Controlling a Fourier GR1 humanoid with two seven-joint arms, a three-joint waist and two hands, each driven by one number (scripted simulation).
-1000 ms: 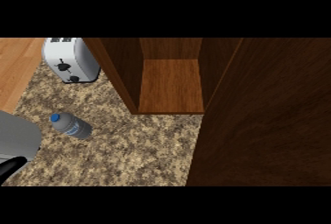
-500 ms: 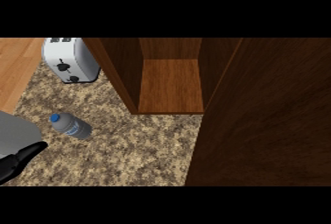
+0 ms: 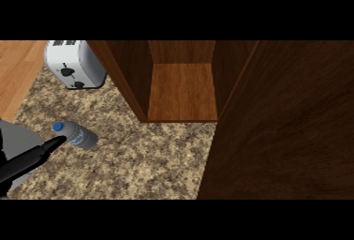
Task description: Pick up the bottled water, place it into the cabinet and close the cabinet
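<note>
Black left hand [image 3: 31, 159] at lower left, thumb stretched out, fingers mostly out of view, holding nothing. The thumb tip is at the neck of the clear plastic water bottle with blue cap [image 3: 79, 137]; touching or just short, cannot tell. The bottle sits on the speckled granite bench [image 3: 138, 164], near the white toaster [image 3: 72, 63]. Step looks like the approach to the grasp; next move calls for fingers curled round the bottle's body. Dark wooden cabinet [image 3: 181, 93] mid-frame is open, nothing on its shelf. Its brown door [image 3: 290, 131] stands wide at right. Right hand not seen.
</note>
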